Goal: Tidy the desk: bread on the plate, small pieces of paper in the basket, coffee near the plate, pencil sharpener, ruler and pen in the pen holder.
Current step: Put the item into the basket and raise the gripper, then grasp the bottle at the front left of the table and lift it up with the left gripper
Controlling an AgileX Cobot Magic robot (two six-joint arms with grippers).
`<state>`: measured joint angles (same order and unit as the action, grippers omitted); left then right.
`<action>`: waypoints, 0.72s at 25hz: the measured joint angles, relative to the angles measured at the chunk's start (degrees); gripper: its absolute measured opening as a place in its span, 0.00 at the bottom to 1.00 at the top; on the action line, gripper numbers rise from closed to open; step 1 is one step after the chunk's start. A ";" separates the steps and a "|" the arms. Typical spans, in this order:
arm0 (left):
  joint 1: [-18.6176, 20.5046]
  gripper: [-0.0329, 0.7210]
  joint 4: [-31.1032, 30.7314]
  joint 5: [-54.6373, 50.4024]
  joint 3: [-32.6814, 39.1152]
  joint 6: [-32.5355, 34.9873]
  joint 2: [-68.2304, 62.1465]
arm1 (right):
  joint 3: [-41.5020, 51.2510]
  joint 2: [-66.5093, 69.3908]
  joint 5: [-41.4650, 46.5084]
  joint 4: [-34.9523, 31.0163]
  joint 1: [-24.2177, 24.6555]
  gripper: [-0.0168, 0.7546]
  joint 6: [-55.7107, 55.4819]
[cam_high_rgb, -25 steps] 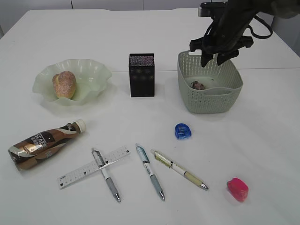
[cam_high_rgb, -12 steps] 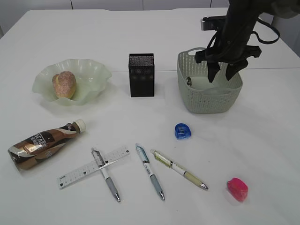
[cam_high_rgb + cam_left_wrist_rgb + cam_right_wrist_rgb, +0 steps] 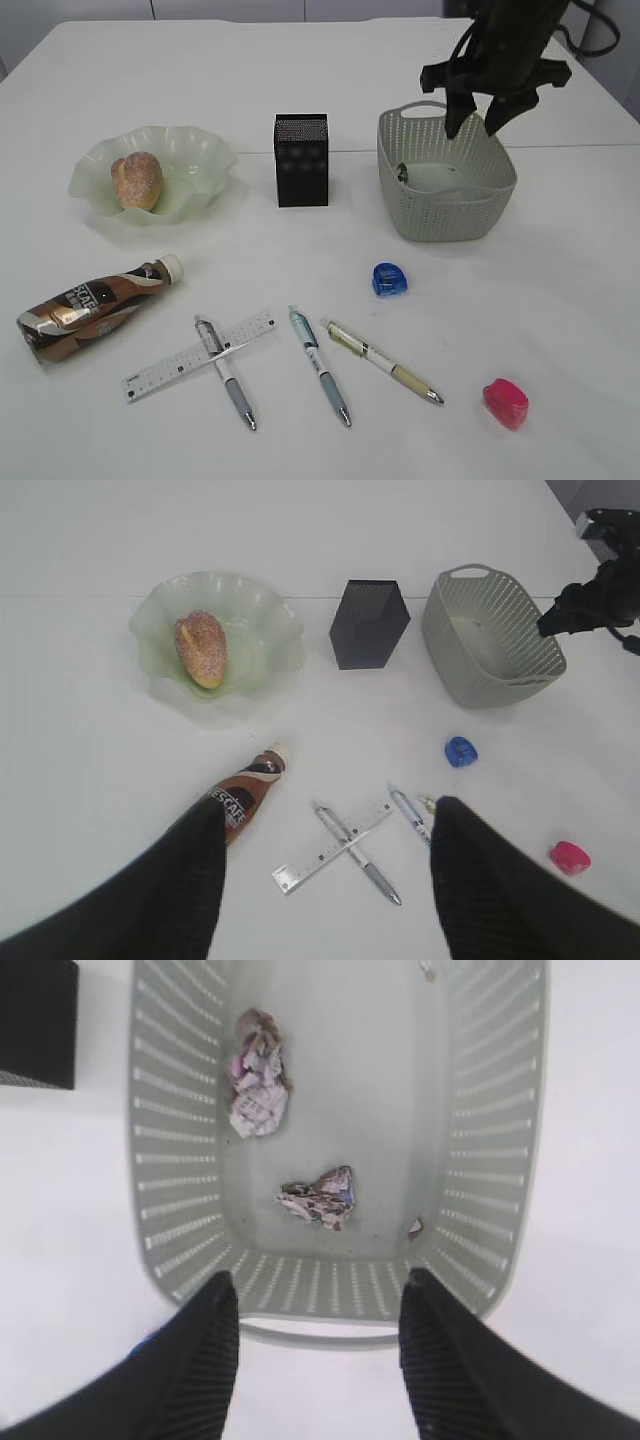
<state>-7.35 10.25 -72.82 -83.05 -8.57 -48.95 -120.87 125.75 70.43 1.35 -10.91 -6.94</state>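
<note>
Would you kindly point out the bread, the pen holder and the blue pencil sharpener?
bread [image 3: 137, 181], exterior view, middle of bun.
pen holder [image 3: 302, 165], exterior view, front face.
blue pencil sharpener [image 3: 389, 279], exterior view, top centre.

A golden-brown oval bun [image 3: 138, 180] sits in the pale green wavy-rimmed dish [image 3: 200, 160]; several crumpled paper scraps [image 3: 258, 1102] lie inside the sage-green perforated plastic tub [image 3: 445, 215].

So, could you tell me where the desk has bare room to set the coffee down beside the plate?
Bare desk lies between the plate and the pen holder, and in front of the plate above the coffee. It is crowded lower down, where the ruler crosses one of three pens.
</note>
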 joint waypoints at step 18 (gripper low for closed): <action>0.00 0.67 -4.77 0.00 7.31 5.86 -0.75 | 27.93 -39.38 1.15 -2.36 0.00 0.56 0.00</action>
<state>-7.35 5.48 -72.82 -75.74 -2.71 -49.70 -92.94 86.38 71.58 -1.01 -10.91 -6.94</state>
